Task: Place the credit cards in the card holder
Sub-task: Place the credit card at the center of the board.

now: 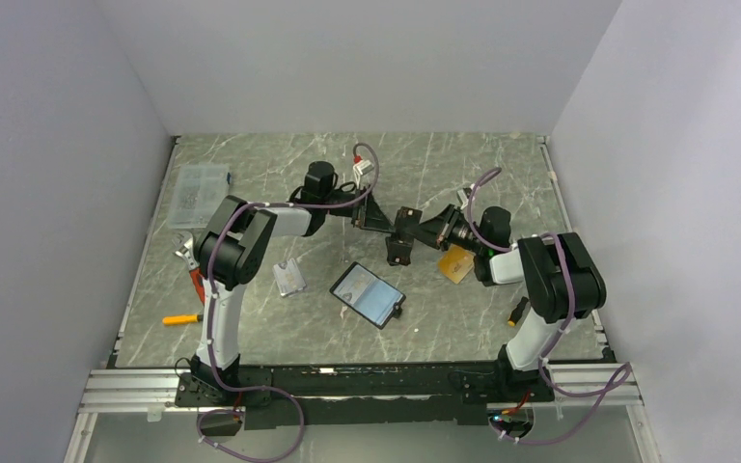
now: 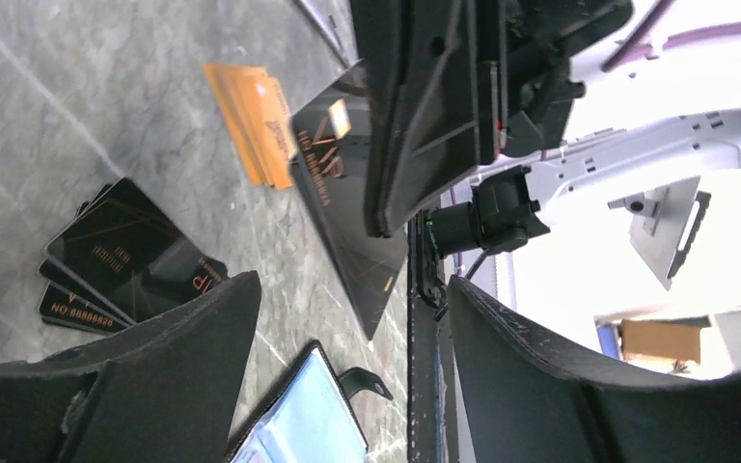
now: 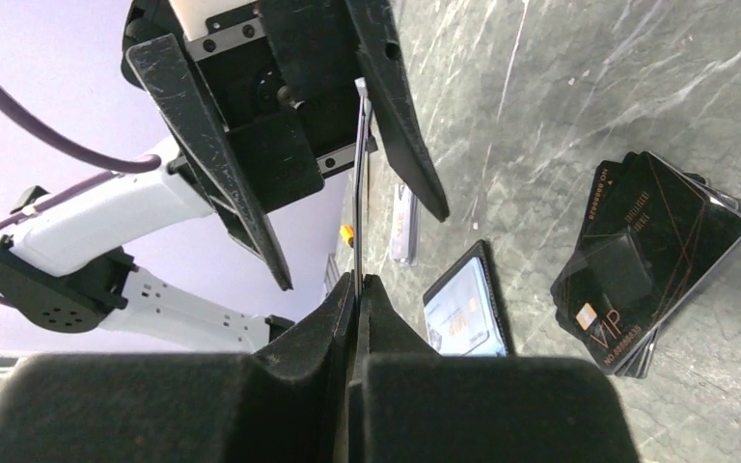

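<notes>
So, how far along is the job?

Early, I'd judge. On the grey marble tabletop point(image 1: 444, 333) the card holder point(image 1: 368, 294) lies open, pockets up, about midway between the left and right edges and a little toward the near edge. I cannot tell whether any pocket has a card in it.

And the arms?

Both reach in and meet above the middle of the table, on the far side of the holder. The right gripper point(image 3: 357, 294) is clenched on one black card point(image 2: 343, 193), held on edge in the air. The left gripper point(image 2: 352, 289) is spread wide. From the right wrist, the card's free end stands between the left gripper's fingers point(image 3: 400, 116), which have not closed on it. It looks like a hand-over or a re-grip.

What is left to do?

Most of it. A fanned pile of black cards point(image 3: 651, 256) lies flat on the table, and a few orange-tan cards point(image 1: 456, 262) sit toward the right edge, beside the right gripper.

How does the held card sit relative to the holder?

Apart from it: raised, not over the pockets, and not yet lined up with them.
</notes>
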Controlling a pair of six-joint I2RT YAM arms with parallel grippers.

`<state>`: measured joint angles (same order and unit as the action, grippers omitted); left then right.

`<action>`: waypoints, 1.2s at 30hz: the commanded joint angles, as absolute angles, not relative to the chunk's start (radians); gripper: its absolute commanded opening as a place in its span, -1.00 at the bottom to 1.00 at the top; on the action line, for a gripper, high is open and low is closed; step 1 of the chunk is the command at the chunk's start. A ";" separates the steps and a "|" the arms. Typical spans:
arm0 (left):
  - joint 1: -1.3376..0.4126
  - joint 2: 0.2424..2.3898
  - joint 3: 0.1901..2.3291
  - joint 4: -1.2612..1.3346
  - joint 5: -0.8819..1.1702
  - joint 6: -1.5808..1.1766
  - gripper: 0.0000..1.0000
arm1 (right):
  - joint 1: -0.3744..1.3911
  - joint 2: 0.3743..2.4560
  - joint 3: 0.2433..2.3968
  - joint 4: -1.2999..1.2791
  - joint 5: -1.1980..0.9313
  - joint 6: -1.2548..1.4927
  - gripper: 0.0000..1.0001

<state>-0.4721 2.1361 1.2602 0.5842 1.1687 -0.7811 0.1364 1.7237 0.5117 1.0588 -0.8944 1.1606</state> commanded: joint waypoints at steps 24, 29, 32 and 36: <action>-0.444 2.132 1.267 0.892 1.173 -0.969 0.05 | 0.163 1.749 0.477 1.249 -0.974 1.221 -1.00; -0.442 2.122 1.247 0.873 1.174 -0.945 0.02 | 0.164 1.756 0.478 1.281 -0.986 1.237 -1.00; -0.445 2.133 1.244 0.929 1.186 -0.997 0.00 | 0.168 1.768 0.485 1.303 -0.989 1.252 -1.00; -0.459 2.148 1.244 1.017 1.199 -1.079 -0.10 | 0.181 1.783 0.506 1.308 -0.984 1.261 -1.00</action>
